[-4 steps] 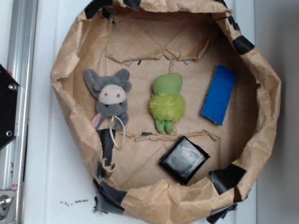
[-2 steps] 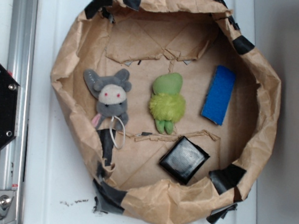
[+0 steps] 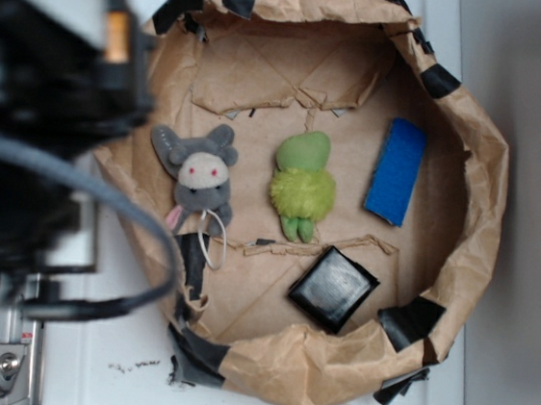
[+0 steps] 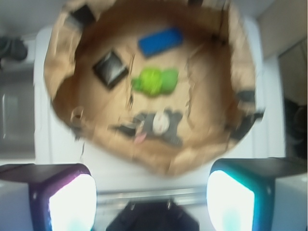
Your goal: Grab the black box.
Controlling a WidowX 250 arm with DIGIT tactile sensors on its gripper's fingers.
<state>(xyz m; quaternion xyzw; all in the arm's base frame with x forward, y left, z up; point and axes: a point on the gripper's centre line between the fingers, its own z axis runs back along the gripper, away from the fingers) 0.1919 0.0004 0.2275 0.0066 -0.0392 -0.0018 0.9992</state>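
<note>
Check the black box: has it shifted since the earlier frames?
No. The black box sits at the same spot, just below the torn paper seam and beside the black tape patch on the paper wall.

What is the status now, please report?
Gripper open, empty, outside the paper bowl. Black box untouched on bowl floor near rim. Nothing covering it.

White table (image 3: 120,342) carries 1 brown paper bowl (image 3: 311,366), with dark crumbs (image 3: 134,366) just beside it.

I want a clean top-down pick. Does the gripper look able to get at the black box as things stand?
Probably yes. The black box lies flat and uncovered near the paper wall, apart from the toys. The gripper is open, outside the rim.
</note>
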